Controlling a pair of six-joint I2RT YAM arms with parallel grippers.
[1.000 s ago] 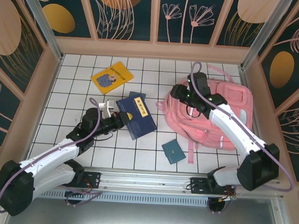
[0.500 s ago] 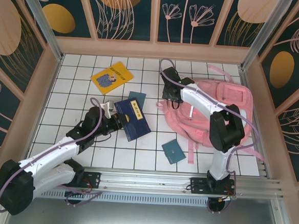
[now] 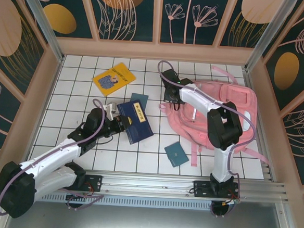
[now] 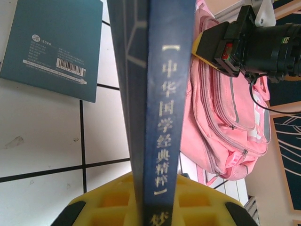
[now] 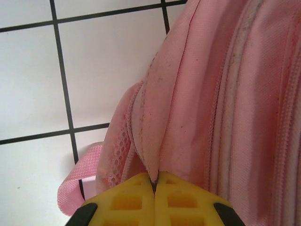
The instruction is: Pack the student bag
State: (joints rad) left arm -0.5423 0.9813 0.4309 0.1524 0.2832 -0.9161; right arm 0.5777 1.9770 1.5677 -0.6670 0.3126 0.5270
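So compared to a second ago, the right arm has folded back and its wrist has slid from over the top of the bag to the bag's left edge. The right gripper (image 5: 154, 181) had its fingers spread back then. Now the yellow pads are pressed together with a fold of pink fabric pinched between them, right at the seam next to a mesh bit and a loop of strap.

The left arm has hardly budged. The left gripper (image 4: 153, 207) is still clamped on the spine of the dark blue book (image 4: 169, 94), which is held tilted above the tiles about where it was. A teal booklet (image 4: 51, 47) lies flat just beyond it.

The student bag (image 3: 236, 107) lies flat on the right half of the white tiled table (image 3: 74, 103), its left edge near the middle. It's matte pink and way bigger than any of the books. Zipper lines curve across the front pockets, and pink straps trail off at the far end and toward the near edge. The left wrist view shows a greyish strip along one side.
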